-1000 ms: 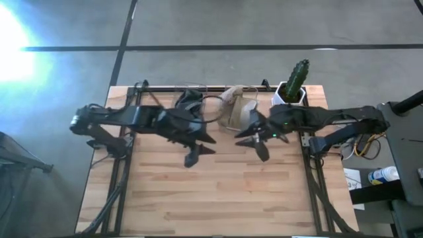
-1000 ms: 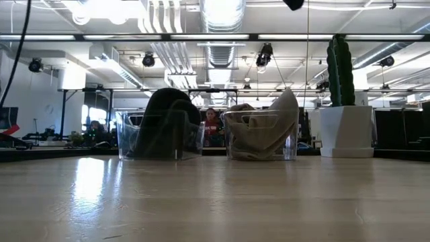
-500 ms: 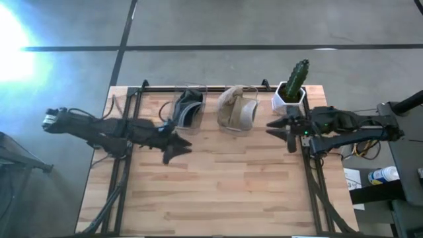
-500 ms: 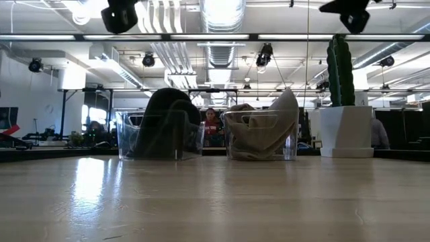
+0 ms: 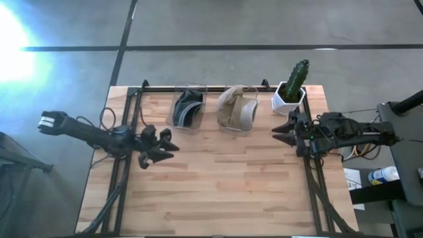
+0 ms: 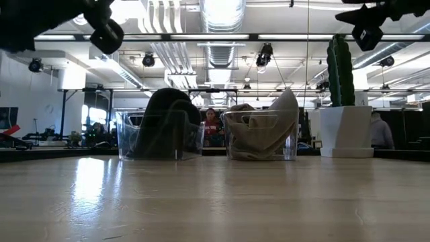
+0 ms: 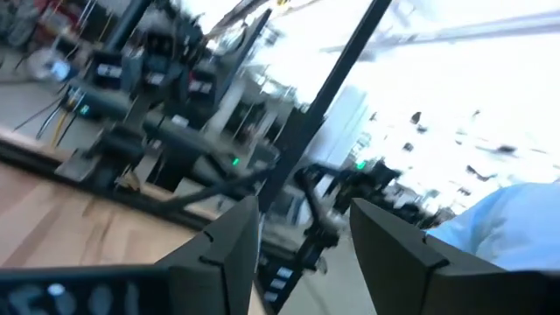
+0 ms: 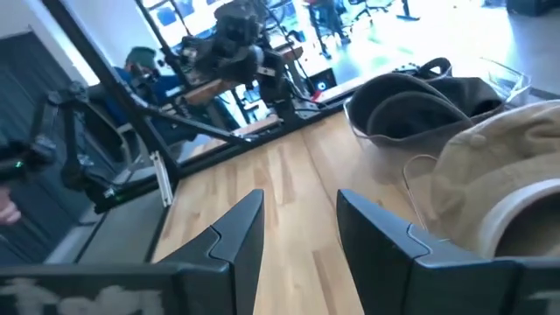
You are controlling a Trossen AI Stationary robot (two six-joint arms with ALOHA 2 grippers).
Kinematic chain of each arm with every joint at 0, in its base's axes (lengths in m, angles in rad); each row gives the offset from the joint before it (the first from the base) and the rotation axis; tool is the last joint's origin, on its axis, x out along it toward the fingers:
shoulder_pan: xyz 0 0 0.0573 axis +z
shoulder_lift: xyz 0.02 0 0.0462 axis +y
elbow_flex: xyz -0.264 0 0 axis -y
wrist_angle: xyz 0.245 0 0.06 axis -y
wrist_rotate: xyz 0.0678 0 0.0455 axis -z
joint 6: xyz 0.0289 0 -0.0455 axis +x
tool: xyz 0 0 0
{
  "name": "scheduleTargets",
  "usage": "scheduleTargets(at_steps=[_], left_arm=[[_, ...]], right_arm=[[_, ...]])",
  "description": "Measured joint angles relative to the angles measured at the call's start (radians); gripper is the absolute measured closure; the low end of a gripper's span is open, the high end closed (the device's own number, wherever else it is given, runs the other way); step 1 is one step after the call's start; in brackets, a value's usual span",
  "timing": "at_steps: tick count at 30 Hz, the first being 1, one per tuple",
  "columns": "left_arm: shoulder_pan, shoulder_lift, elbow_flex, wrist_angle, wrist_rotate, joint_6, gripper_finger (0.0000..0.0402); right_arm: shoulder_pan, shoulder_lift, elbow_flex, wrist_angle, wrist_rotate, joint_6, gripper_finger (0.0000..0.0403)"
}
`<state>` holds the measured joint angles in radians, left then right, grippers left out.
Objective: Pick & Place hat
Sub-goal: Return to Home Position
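Note:
A black hat [image 5: 186, 109] sits in a clear bin [image 6: 160, 134] at the table's far edge. Beside it a tan hat [image 5: 234, 109] fills a second clear bin [image 6: 261, 134]. The right wrist view shows both, black hat [image 8: 418, 96] and tan hat [image 8: 499, 175]. My left gripper [image 5: 161, 147] hangs open above the table's left side, clear of the bins. My right gripper [image 5: 283, 129] is open above the right side, near the cactus pot [image 5: 289, 98]. Neither holds anything.
A green cactus [image 5: 297, 74] in a white pot stands at the far right corner, close to my right gripper. The wooden table top [image 5: 218, 185] stretches bare toward its near edge. Black frame rails [image 5: 125, 172] run along both sides. People and desks show in the room behind.
Both arms have drawn back from the bins. My left gripper moved from beside the black hat's bin toward the table's left edge. My right gripper moved from beside the tan hat's bin toward the right edge. Both hats stayed in their bins.

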<state>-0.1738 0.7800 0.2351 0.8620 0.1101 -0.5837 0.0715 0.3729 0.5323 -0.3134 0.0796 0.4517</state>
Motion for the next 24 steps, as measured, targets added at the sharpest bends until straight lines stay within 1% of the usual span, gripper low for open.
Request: scheduleTargets(at_steps=[3, 6, 9, 12, 16, 24], left_arm=[[0.000, -0.008, -0.079, 0.130, -0.001, -0.025, 0.0227], [0.000, -0.009, -0.132, 0.184, -0.004, -0.049, 0.0227], [0.000, -0.009, -0.160, 0.186, -0.004, -0.051, 0.0227], [0.000, -0.009, -0.180, 0.183, -0.005, -0.048, 0.0227], [0.000, -0.009, -0.184, 0.185, -0.005, -0.043, 0.0227], [0.000, -0.008, -0.191, 0.164, -0.004, -0.045, 0.0227]], right_arm=[[0.000, -0.029, -0.044, 0.024, -0.010, -0.006, 0.0261], [-0.001, -0.057, -0.091, 0.058, -0.035, -0.021, 0.0261], [0.000, -0.086, -0.145, 0.124, -0.079, -0.066, 0.0261], [0.000, -0.115, -0.199, 0.178, -0.077, -0.071, 0.0261], [0.000, -0.130, -0.270, 0.170, -0.079, -0.063, 0.0261], [0.000, -0.121, -0.411, 0.168, -0.078, -0.062, 0.0261]])
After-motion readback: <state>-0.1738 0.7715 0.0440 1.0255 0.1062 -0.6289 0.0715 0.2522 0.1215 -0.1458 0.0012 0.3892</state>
